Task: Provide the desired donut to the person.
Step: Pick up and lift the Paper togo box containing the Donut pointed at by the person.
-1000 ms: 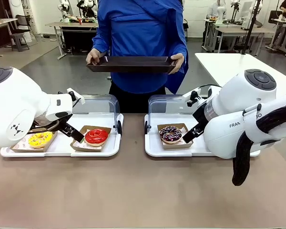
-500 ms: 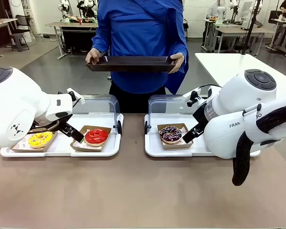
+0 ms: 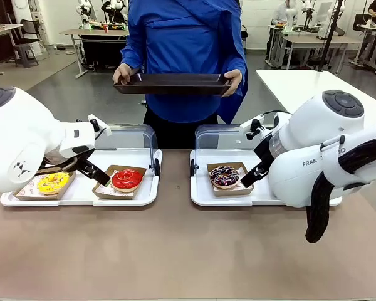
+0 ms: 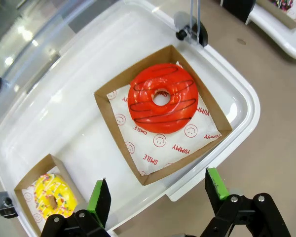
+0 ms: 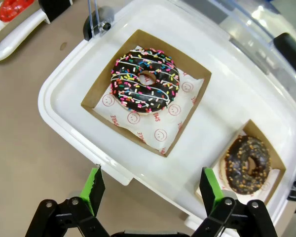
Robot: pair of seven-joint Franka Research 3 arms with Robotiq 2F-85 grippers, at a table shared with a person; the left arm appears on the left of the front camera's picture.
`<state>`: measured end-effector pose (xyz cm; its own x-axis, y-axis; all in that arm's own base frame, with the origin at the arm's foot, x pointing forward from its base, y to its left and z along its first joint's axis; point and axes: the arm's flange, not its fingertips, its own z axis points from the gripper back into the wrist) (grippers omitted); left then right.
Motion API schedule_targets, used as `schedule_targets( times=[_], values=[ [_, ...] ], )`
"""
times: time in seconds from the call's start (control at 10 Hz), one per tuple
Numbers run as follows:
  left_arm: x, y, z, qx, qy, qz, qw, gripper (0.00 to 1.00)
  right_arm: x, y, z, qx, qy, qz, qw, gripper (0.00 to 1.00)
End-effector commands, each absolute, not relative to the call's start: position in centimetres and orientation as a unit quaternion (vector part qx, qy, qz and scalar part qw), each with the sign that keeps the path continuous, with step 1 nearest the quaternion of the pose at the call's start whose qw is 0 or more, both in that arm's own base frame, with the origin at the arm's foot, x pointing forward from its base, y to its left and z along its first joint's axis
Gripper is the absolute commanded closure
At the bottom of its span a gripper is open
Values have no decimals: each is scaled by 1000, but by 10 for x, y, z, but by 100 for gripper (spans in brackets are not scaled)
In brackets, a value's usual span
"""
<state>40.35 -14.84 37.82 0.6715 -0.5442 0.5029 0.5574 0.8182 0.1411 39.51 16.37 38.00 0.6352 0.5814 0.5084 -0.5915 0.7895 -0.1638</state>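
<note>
Red donut (image 4: 161, 98) lies boxed before the left gripper (image 4: 156, 177), spread and empty, like the right gripper (image 5: 151, 173); the left arm (image 3: 19, 147) partly covers the yellow donut (image 3: 52, 182).

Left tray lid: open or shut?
Open. The clear lid stands up behind the white tray, and the red donut lies uncovered in its box.

I see left tray (image 3: 81, 195) and right tray (image 3: 200, 193) apart on brown table (image 3: 175, 251), clear lids (image 3: 128, 137) up behind; white table (image 3: 301, 84) far right
</note>
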Motion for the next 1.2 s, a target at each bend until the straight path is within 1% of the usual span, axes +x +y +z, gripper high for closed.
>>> schedule_targets(
  times=[0.0,0.1,0.3,0.4,0.6,0.8,1.1],
  values=[
    [375,-99,423,-51,-264,-322,908,0,369,100,427,49,-261,378,887,0],
    [366,-63,444,-85,-242,-306,917,0,355,63,447,101,-265,448,848,0],
    [329,-12,464,-144,-218,-315,912,0,328,6,469,118,-289,480,820,0],
    [316,17,476,-178,-217,-323,904,0,318,-22,483,142,-328,471,807,0],
    [297,41,490,-193,-235,-349,886,0,304,-59,499,161,-358,467,792,0],
    [298,45,502,-195,-268,-350,876,0,296,-68,510,163,-385,459,784,0],
    [298,46,517,-191,-295,-349,869,0,295,-72,514,169,-409,447,777,0]
  ],
)
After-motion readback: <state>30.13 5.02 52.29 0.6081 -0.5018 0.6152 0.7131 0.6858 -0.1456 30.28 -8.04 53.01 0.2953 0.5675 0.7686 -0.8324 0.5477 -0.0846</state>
